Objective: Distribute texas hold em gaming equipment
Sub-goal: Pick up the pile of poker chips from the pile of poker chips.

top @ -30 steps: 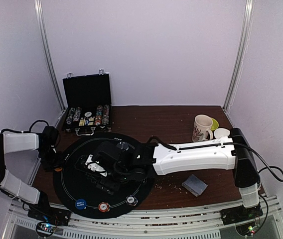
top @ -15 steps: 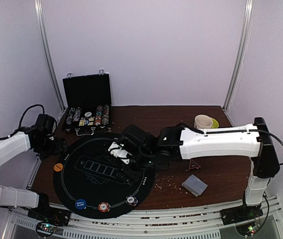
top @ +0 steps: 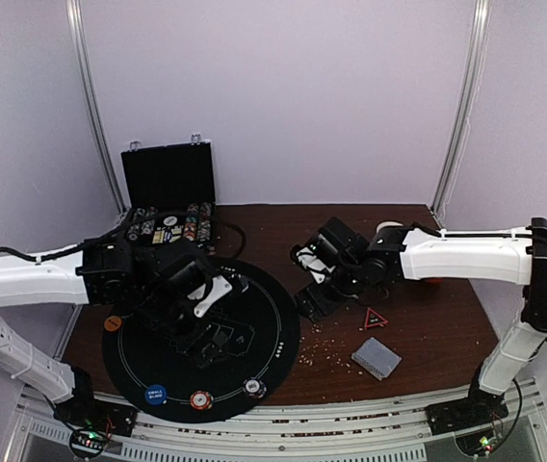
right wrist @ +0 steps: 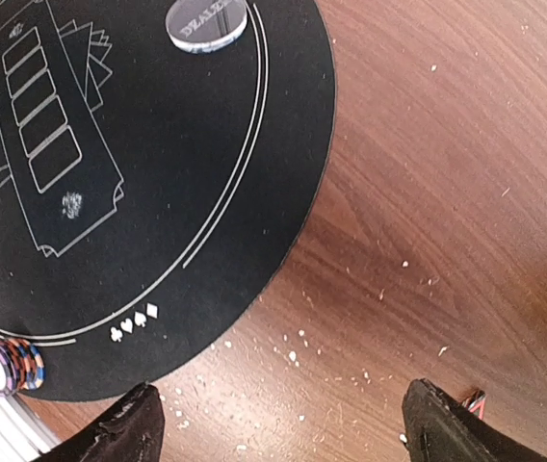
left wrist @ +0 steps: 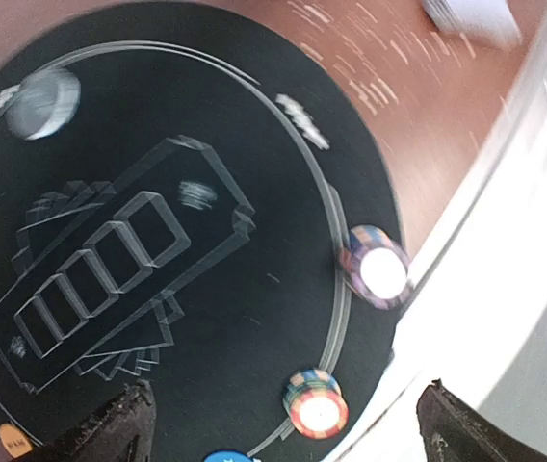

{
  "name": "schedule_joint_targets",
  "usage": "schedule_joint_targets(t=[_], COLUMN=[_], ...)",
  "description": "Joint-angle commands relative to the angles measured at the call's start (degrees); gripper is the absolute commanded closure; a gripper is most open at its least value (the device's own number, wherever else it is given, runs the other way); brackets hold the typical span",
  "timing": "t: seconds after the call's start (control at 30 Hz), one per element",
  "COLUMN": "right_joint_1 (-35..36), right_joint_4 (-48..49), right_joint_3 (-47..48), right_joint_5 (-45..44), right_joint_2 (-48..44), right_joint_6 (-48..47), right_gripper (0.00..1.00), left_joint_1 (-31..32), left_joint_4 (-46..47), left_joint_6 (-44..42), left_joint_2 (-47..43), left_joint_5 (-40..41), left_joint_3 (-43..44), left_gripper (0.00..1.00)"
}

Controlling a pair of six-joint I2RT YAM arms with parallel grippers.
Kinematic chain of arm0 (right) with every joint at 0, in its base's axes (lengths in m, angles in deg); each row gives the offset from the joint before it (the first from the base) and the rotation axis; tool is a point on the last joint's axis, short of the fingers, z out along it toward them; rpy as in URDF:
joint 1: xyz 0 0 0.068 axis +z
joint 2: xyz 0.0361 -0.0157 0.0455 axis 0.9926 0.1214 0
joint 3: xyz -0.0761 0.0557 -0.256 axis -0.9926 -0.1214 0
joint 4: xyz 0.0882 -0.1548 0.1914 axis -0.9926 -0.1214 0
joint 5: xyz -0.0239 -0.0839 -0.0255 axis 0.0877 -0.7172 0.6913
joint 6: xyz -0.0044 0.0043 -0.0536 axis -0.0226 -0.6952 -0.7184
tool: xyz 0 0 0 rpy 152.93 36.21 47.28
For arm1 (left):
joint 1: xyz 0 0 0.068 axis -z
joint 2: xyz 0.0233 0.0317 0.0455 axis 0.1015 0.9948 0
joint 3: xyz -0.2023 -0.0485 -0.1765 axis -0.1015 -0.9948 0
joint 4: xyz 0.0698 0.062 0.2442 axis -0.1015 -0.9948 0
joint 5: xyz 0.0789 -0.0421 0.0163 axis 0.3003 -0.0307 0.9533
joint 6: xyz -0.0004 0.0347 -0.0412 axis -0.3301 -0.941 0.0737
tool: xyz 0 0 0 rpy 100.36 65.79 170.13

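Left gripper (left wrist: 286,423), right gripper (right wrist: 285,409): jaws released, nothing held. Deck (top: 377,358) lies near-right, off mat (top: 158,358). Suggest: approach square, pinch whole stack, not top cards.

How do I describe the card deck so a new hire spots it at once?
On the brown table, look right of the round black mat, towards the near edge. The deck lies there: a flat grey-blue rectangle, unlike the small red triangle just behind it and the round chips on the mat's near rim.
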Motion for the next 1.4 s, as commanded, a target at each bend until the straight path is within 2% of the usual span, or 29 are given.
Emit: schedule_joint_targets(t=[0.0,0.13,0.27,0.57,0.67,0.73,0.87,1.0,1.17,1.37], right_joint_1=[0.06,-0.96,-3.20,-3.69,-3.65,-3.73,-3.75,-3.79,-3.81,-3.78], right_joint_4=[0.47,0.64,1.67,2.14,2.13,1.88,1.35,2.11,2.27,2.36], right_joint_3=[-2.64,-4.95,-7.48,-9.77,-9.85,-9.71,-9.74,-10.31,-9.86,-10.76], right_joint_5=[-0.93,-1.86,-1.41,-0.63,-0.47,-0.65,-0.71,-0.54,0.56,0.78], right_joint_2=[-2.22,-3.76,-6.23,-7.86,-7.73,-7.79,-8.21,-8.68,-7.45,-7.25], right_joint_6=[1.59,2.45,3.52,3.18,3.03,2.88,2.59,2.37,0.91,0.80], right_gripper=[0.11,0.11,0.11,0.11,0.11,0.11,0.11,0.11,0.11,0.11], left_joint_1=[3.90,5.31,5.61,6.57,9.05,9.08,9.85,11.04,11.15,11.23], left_joint_4=[-0.32,3.98,9.39,6.36,5.26,3.79,-4.80,-14.66,-10.66,-0.01], left_joint_6=[-12.17,-21.28,-27.27,-28.13,-29.68,-27.23,-14.73,-1.68,5.91,6.96], left_joint_2=[4.67,11.05,12.38,9.65,8.16,7.59,11.98,13.87,7.01,11.01], left_joint_5=[-4.37,-8.65,-11.35,-9.48,-4.85,-3.08,-2.02,-3.62,-4.13,-3.67], left_joint_3=[4.00,3.72,2.26,-1.66,-0.74,1.11,6.86,3.84,-3.86,-11.49], left_gripper=[0.02,0.02,0.02,0.02,0.02,0.02,0.02,0.02,0.02,0.02])
